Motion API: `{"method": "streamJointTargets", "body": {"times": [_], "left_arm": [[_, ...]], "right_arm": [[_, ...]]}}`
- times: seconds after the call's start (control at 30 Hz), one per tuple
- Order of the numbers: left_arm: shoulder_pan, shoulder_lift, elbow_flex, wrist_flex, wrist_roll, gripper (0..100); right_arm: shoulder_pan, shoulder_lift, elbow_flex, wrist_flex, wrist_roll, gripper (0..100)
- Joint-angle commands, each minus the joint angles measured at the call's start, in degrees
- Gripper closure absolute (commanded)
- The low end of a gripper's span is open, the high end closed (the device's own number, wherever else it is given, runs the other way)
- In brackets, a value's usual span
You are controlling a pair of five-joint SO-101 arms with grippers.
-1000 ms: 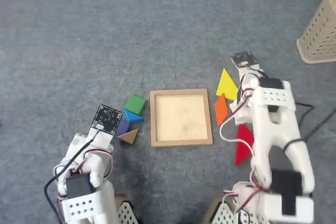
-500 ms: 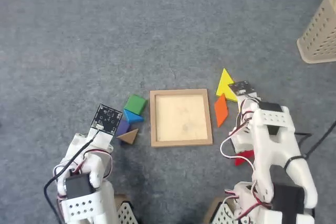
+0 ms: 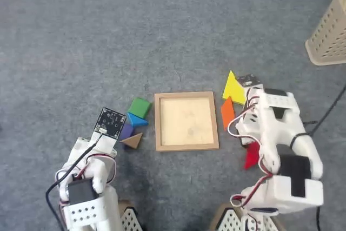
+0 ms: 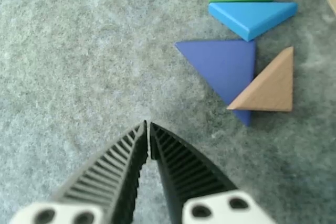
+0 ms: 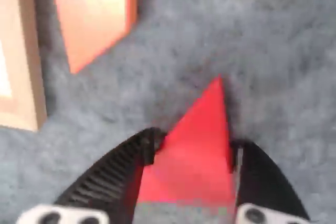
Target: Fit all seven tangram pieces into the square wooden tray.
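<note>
as the right gripper [image 5: 194,142] straddles the red triangle [image 3: 251,155], the tray [image 3: 186,94] lies off to its left

high view: the square wooden tray sits between the two arms with no piece in it yet. the red triangle lies on the right arm's side, near the tray but apart from it, partly under that arm, its long axis running away from the robot's base. the right arm is plainly the nearer one.

left wrist view: the left gripper [image 4: 147,127] has its jaws closed tip to tip on nothing, over the carpet [image 4: 79,51], with the purple triangle [image 4: 223,66] near ahead of it.

right wrist view: the jaws stand wide, one on each side of the red triangle, whose apex points ahead, away from the gripper. i cannot tell whether the pads press its edges. closing across the width looks like the move in hand. no writing can be read on any piece.
</note>
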State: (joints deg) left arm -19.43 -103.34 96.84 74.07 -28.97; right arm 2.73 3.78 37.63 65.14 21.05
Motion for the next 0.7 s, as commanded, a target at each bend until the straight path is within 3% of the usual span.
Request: {"method": "streamJointTargets", "body": {"times": [0.0, 0.1, 0.3, 0.43, 0.67], "left_arm": [[-0.35, -0.7, -0.22, 0.18, -0.53, 99], [-0.35, -0.7, -0.22, 0.18, -0.53, 99], [-0.35, -0.7, -0.22, 0.18, -0.53, 99], [-0.35, -0.7, -0.22, 0.18, -0.53, 99], [-0.35, -0.7, -0.22, 0.18, -0.53, 99]], "right_arm": [[1.27, 2.95, -5.01, -1.45, -0.88, 73.9], [1.27, 2.51, -6.59, -2.86, -2.9, 76.3], [1.27, 2.51, -8.53, -2.33, -4.75, 96.6], [1.27, 2.42, -10.99, -1.71, -4.48, 97.0], [1.36, -0.22, -22.42, 9.98, -4.66, 97.1]]}}
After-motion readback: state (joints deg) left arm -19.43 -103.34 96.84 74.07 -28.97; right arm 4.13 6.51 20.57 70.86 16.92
